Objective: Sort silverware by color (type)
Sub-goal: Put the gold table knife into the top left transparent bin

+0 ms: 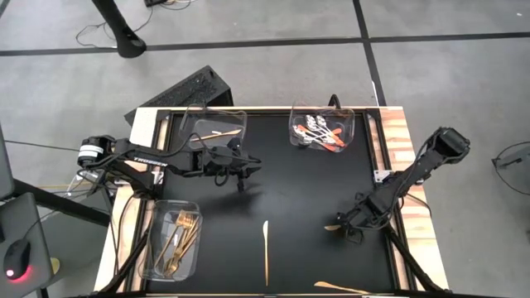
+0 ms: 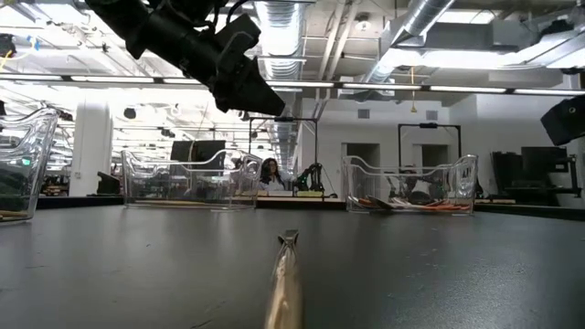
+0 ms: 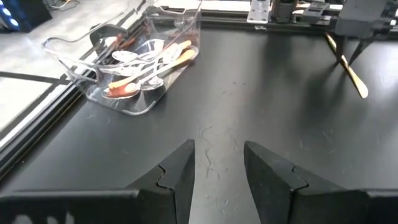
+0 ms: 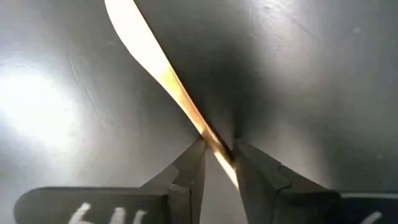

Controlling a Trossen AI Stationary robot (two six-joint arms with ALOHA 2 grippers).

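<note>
My right gripper (image 1: 348, 224) points down at the table's right side, shut on a gold knife (image 1: 334, 226) that lies on the black mat. My left gripper (image 1: 241, 171) hangs open above the mat's far left part, with nothing between its fingers (image 3: 180, 174). A second gold knife (image 1: 266, 248) lies flat mid-table near the front. A third gold knife (image 1: 340, 287) lies at the front edge. Spoons with orange-red handles fill the far right tray (image 1: 351, 124). Gold forks lie in the near left tray (image 1: 156, 217). One knife lies in the far left tray (image 1: 190, 120). My right gripper has the knife's narrow handle part (image 4: 214, 148) between its two fingertips, coming from above and pointing down. The knife runs slantwise through the gap, across the fingers. Its broad blade (image 4: 140, 46) stretches away from the fingers and lies flat on the mat.
The three clear trays stand at the mat's far left, far right and near left. The table's wooden rim (image 1: 404, 149) runs beside my right arm. The middle of the mat (image 1: 298, 190) lies bare between the two grippers.
</note>
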